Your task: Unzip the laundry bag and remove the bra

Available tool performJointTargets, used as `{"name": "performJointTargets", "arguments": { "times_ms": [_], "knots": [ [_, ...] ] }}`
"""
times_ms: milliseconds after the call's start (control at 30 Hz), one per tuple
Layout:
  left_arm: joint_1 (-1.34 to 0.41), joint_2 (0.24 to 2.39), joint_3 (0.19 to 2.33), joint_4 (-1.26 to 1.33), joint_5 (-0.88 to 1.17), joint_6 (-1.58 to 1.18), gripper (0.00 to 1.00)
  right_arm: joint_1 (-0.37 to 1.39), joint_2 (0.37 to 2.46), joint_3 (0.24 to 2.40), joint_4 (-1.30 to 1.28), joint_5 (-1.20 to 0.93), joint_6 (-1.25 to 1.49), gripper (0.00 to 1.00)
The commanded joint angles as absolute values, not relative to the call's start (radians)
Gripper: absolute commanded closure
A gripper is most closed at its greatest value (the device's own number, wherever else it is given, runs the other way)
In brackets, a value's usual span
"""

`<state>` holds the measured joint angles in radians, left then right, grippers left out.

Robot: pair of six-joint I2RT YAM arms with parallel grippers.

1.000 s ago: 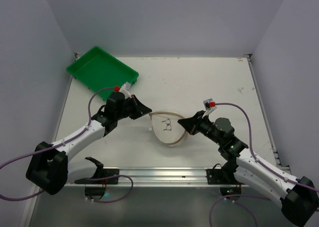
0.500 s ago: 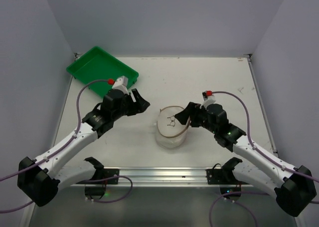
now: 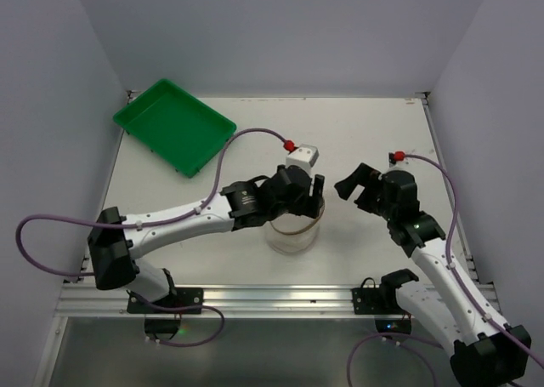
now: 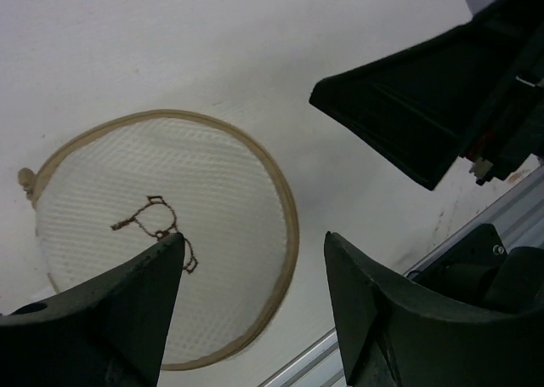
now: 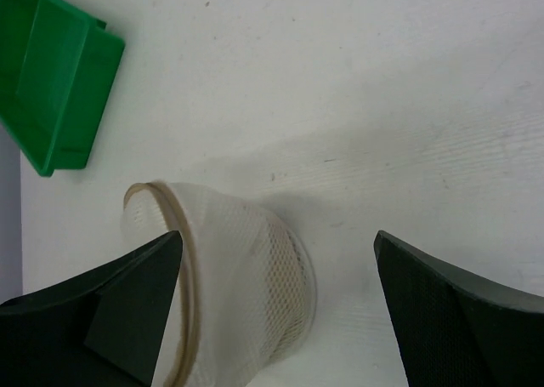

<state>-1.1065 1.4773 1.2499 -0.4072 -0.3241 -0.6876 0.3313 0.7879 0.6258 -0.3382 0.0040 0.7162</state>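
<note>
Far left at the back of the bench (image 3: 365, 132) sits the green tray (image 3: 174, 125). Centre stage, near the front rail, the laundry bag (image 3: 291, 236) stands upright. Its round lid lies flat on top, with the bra drawing (image 4: 157, 225) facing up and the zip pull (image 4: 26, 179) at the rim. The left claw (image 4: 252, 242) hangs right over that lid, fingers spread wide, gripping nothing. Just to the right, the right claw (image 5: 276, 238) faces the bag, gaping wide too, empty and clear of the mesh.
</note>
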Motion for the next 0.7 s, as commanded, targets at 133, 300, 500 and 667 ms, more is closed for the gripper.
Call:
{"name": "performJointTargets", "arguments": {
  "times_ms": [133, 300, 500, 667],
  "knots": [
    [-1.174, 1.653, 1.471, -0.474, -0.472, -0.614, 0.34, 0.209, 0.755, 0.554, -0.380, -0.074, 0.690, 0.04],
    [-1.175, 1.770, 1.593, -0.555, -0.541, -0.626, 0.40, 0.203, 0.756, 0.506, -0.356, -0.110, 0.704, 0.04],
    [-1.172, 1.821, 1.623, -0.587, -0.589, -0.637, 0.47, 0.202, 0.747, 0.488, -0.339, -0.135, 0.698, 0.04],
    [-1.172, 1.844, 1.626, -0.600, -0.574, -0.649, 0.51, 0.202, 0.761, 0.469, -0.319, -0.158, 0.696, 0.04]
  ]
}}
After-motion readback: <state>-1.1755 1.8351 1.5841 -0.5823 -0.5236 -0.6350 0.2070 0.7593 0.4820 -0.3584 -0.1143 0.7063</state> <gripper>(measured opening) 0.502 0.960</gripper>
